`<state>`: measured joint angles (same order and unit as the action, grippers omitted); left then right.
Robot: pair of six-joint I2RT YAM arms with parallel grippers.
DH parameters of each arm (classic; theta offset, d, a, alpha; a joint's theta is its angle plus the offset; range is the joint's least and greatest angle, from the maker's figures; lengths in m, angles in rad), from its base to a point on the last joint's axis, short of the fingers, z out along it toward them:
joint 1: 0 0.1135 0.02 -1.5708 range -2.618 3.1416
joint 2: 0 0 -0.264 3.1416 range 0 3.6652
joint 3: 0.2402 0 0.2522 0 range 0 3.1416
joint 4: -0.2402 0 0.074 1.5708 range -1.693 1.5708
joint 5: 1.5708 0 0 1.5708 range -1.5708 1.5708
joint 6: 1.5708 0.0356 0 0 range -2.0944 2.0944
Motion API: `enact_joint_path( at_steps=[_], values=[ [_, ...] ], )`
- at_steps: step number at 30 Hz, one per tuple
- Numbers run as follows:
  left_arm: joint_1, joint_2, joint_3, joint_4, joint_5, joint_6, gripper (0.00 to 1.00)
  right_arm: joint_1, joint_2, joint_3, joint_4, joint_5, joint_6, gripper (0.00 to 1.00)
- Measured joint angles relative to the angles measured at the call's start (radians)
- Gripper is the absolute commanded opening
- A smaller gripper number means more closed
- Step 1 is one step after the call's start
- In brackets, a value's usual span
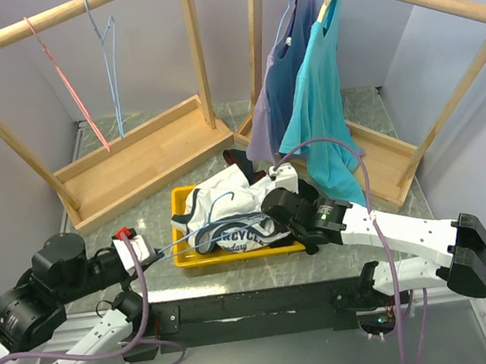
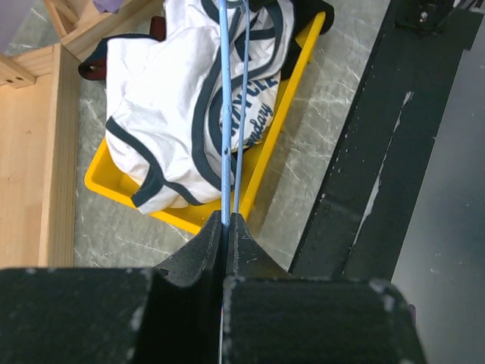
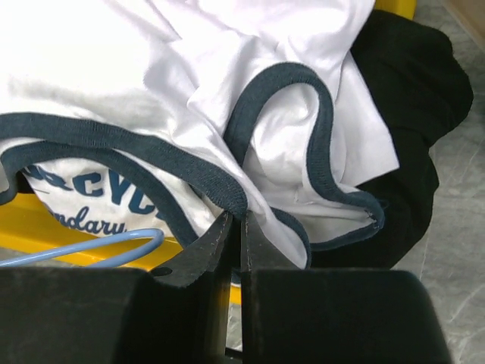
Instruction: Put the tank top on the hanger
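Tank top (image 1: 229,210) lay bunched in the yellow tray (image 2: 114,189): soft, light and floppy, so I judged the navy trim the best hold. My right gripper (image 3: 236,226) was pinched on that trim. Left gripper (image 2: 227,227) clamped the hanger (image 2: 226,136), thin springy wire lying across the shirt. Dark garment (image 3: 417,106) underneath could snag; turquoise T-shirt (image 1: 325,93) hung close behind.

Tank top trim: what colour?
Navy blue trim on the white tank top; right wrist view shows best.

crumpled white tank top (image 2: 159,98) in yellow tray (image 2: 102,180), light-blue hanger (image 2: 224,114) across it
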<state>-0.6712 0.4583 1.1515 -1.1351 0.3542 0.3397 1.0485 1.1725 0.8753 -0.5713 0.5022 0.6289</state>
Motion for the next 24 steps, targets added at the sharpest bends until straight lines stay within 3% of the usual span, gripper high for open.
enact_joint_path(
  at_steps=[14, 24],
  values=[
    [-0.007, 0.057, -0.043, 0.058, 0.028, 0.014, 0.01, -0.004, -0.062, 0.056, 0.002, -0.027, -0.039, 0.06],
    [-0.007, 0.123, -0.165, 0.321, 0.107, 0.01, 0.01, 0.029, -0.087, 0.163, -0.039, -0.022, -0.07, 0.06]
  ],
)
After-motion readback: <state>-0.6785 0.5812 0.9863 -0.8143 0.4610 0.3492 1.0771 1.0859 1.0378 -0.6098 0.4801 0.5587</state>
